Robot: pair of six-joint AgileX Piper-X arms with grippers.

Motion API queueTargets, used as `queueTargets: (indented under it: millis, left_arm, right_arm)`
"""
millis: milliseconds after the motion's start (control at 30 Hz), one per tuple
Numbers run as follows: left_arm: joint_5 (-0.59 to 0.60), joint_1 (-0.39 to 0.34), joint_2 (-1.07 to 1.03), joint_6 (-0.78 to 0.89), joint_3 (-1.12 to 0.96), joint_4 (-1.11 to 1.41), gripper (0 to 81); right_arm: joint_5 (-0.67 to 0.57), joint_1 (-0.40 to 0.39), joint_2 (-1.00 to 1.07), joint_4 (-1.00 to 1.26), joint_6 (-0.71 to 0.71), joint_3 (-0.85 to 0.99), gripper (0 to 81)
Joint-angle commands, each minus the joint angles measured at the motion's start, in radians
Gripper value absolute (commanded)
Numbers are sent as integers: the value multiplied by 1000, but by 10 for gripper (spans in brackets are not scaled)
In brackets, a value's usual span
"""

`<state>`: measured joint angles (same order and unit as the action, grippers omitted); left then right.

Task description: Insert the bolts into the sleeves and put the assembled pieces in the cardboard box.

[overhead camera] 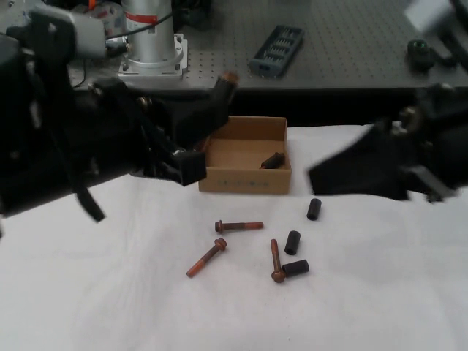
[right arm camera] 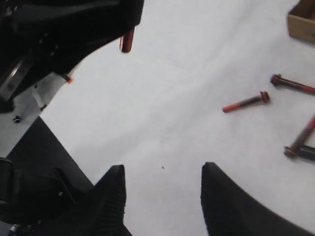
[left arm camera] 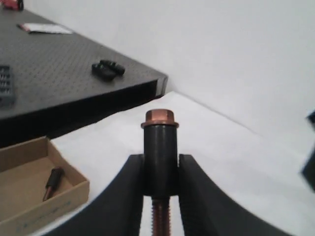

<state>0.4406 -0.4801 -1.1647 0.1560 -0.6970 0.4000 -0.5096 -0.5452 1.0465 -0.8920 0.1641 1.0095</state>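
The black cylindrical sleeve [left arm camera: 160, 150] with a copper-coloured flanged bolt [left arm camera: 159, 118] pushed through it is clenched between the fingers of the left end effector [left arm camera: 161, 169], raised in the air near the left side of the open brown cardboard box [overhead camera: 245, 179]. The grip bears on the sleeve alone, so I judge the bolt could slide out if the piece tips head-down. Let go too soon, it could strike the box wall and roll onto the white cloth-covered surface [overhead camera: 110, 292]. One assembled piece [overhead camera: 272, 161] lies inside by the right wall. Three loose bolts [overhead camera: 239, 226] and three bare sleeves [overhead camera: 292, 242] lie in front of the box. The right end effector [right arm camera: 162, 196], released and empty, hangs over the cloth to the box's right. Nothing stands in the piece's way.
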Motion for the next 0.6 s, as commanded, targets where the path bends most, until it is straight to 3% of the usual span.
queueTargets:
  millis: [0,133,167,567]
  left_arm:
    - [-10,41,-145,-30,-64,21,6]
    - [-10,76,-340,-39,-202,21,6]
    - [-10,82,-382,-42,-236,21,6]
    - [17,104,-928,-102,-832,-227,6]
  right_arm:
    - [1,2,-8,-14,-20,4,254]
    - [14,59,-34,-71,-54,4,37]
    - [14,69,-39,-73,-54,4,23]
    - [14,115,-40,-75,-84,4,29]
